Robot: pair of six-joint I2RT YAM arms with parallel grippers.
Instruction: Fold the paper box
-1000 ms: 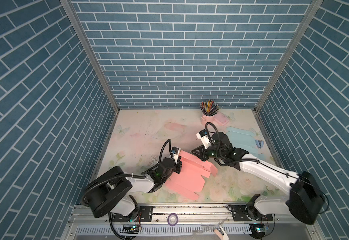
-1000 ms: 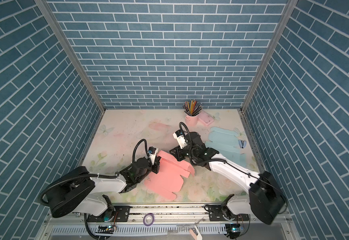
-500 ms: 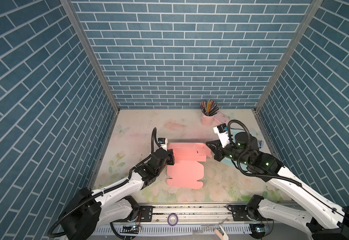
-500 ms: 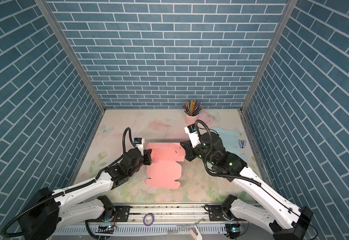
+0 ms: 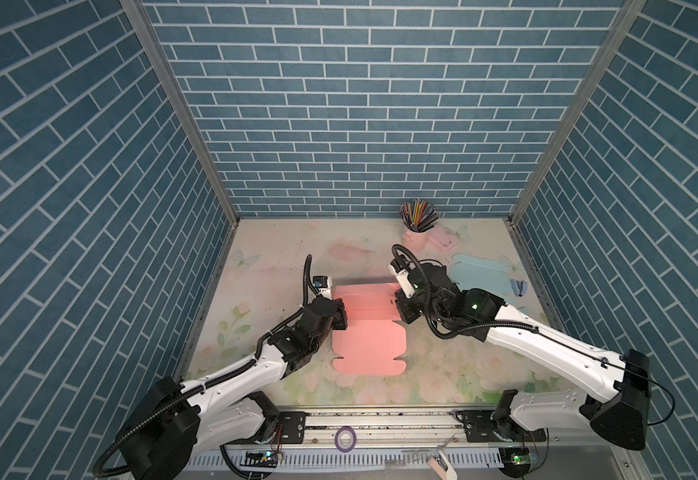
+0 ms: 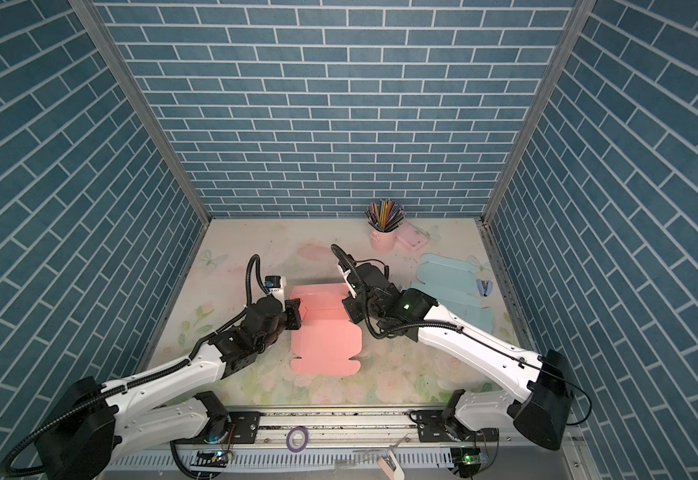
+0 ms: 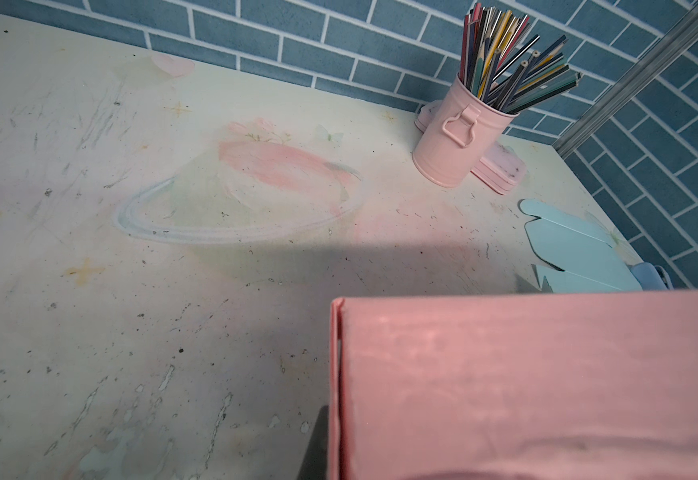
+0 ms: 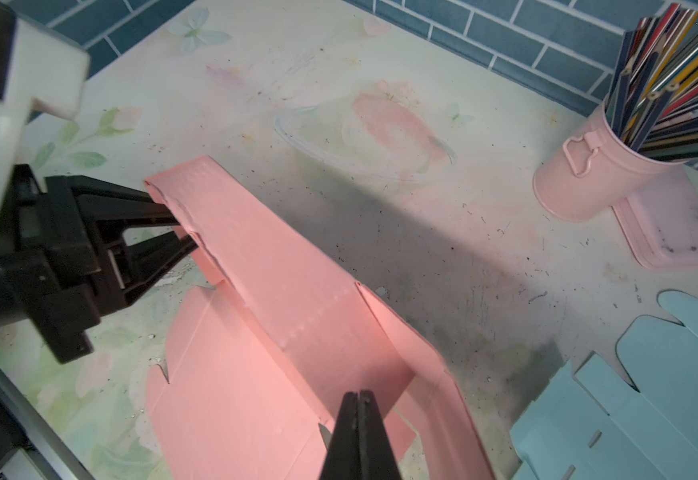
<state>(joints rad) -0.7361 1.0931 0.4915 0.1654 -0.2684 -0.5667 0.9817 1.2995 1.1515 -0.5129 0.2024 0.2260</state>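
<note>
The pink paper box lies mid-table, its near panels flat and its far panel raised as a low wall. My left gripper is shut on the left end of that wall. In the left wrist view the wall fills the near corner and hides the fingers. My right gripper is over the box's right end, shut with nothing between its fingers, its tips well above a small pink side flap.
A pink cup of pencils and a pink case stand at the back right. A flat light blue box blank and a blue stapler lie along the right wall. A purple tape roll sits on the front rail.
The box went from slanted to square with its far panel still raised. The right gripper has closed, and its arm now reaches in higher from the right.
</note>
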